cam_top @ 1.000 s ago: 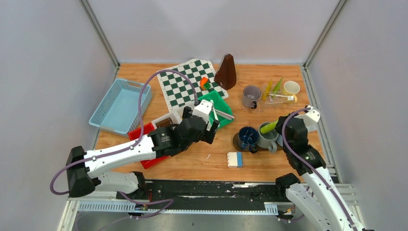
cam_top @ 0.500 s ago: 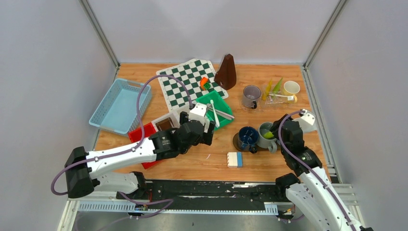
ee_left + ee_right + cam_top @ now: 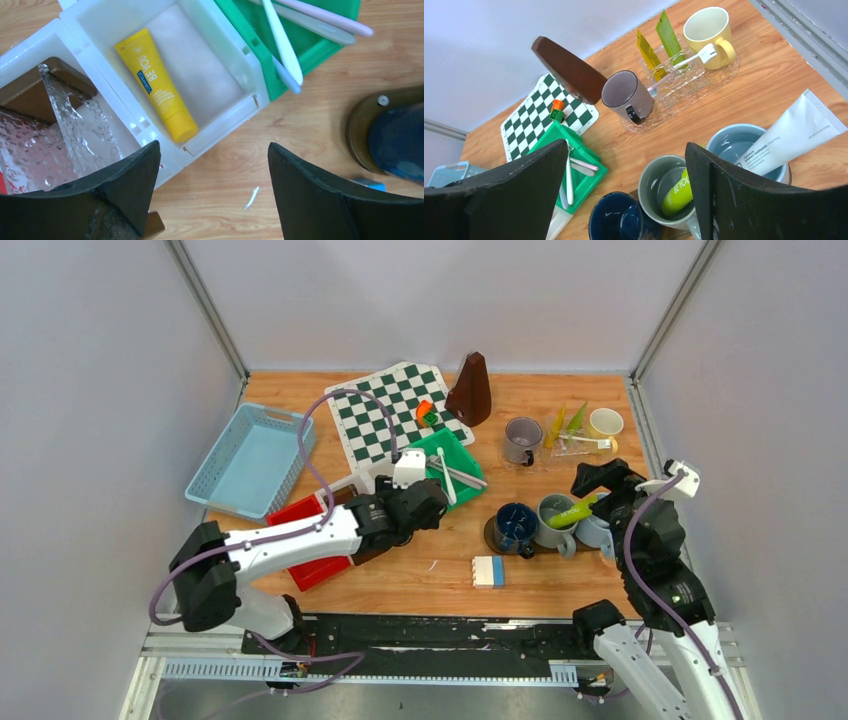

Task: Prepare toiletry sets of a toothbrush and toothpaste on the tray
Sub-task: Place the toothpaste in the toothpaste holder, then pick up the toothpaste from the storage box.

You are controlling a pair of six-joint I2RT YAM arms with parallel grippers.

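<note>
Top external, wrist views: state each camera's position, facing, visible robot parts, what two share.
Top external: high behind the robot, faces table; left arm, right arm show.
Left wrist: on left arm, faces down at yellow tube; left gripper shows.
Right wrist: on right arm, slants toward grey-green mug; right gripper shows.
Top, right wrist share that mug.

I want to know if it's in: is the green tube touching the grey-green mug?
Touching. Right wrist view: the green tube sits inside the grey-green mug, leaning on its rim.
</note>
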